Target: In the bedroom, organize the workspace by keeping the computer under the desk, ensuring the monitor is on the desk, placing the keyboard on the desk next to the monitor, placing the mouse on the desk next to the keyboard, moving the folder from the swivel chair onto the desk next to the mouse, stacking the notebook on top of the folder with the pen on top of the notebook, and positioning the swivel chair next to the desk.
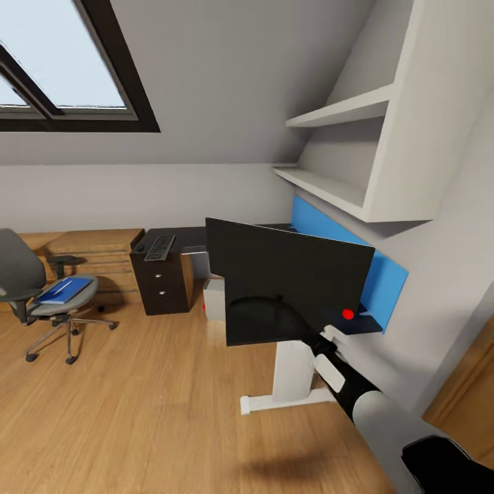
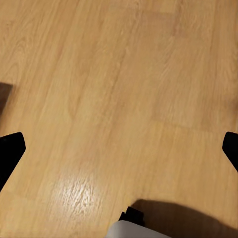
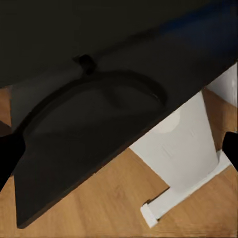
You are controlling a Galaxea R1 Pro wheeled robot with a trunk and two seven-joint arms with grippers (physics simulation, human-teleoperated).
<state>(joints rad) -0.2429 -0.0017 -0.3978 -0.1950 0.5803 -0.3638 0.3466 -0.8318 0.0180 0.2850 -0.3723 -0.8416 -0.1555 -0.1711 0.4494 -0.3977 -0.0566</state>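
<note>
Monitor: black wide screen, red light at its lower right corner, standing on the desk by the blue back panel.
Desk: glossy black top, white leg with flat foot.
Chair: grey seat carrying the blue folder, well apart from the desk.
Cabinet: black, drawers closed; keyboard on top.
Computer: grey, on the floor behind the monitor.
Right gripper: fingers spread wide, nothing between them, near the monitor's stand.
Left gripper: spread, over bare floor.
</note>
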